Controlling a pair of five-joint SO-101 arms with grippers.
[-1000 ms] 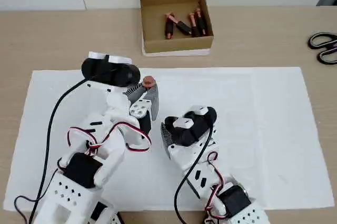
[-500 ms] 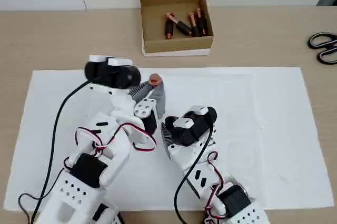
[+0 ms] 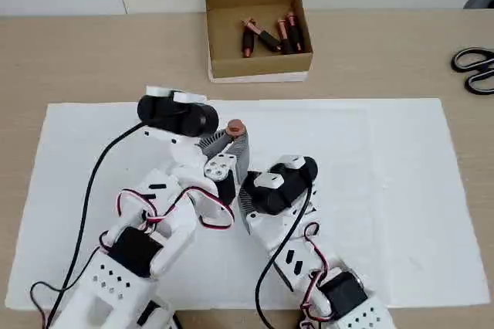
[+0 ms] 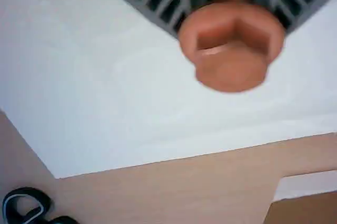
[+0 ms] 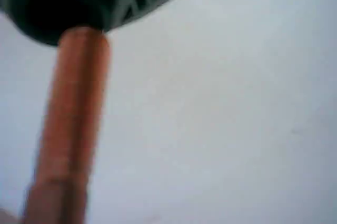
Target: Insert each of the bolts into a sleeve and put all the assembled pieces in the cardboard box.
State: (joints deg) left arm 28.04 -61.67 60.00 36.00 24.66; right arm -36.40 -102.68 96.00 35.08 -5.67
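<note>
Bolt (image 3: 236, 128) on the left first: the left gripper (image 3: 234, 137) is clamping it between grey ribbed fingers (image 3: 216, 142), over the white sheet (image 3: 386, 190) near its far edge. In the high view we are seeing the copper head poking out past the fingertips, while the shank is lying hidden under the arm. The left wrist view is giving us that hex head close up, with the shank running back between the fingers. Just to the right, the right gripper (image 3: 245, 196) is sitting tucked under its own wrist in the high view, close against the left one. The right wrist view is adding the join itself: a dark sleeve (image 5: 47, 8) is being gripped beside a ribbed finger, and the bolt's threaded shank is meeting its open end. We cannot tell how deep it is going. Farther back, the box (image 3: 262, 65) is holding several assembled pieces (image 3: 270, 37). At the far right, scissors (image 3: 477, 68) are lying on the table (image 3: 93, 51).
</note>
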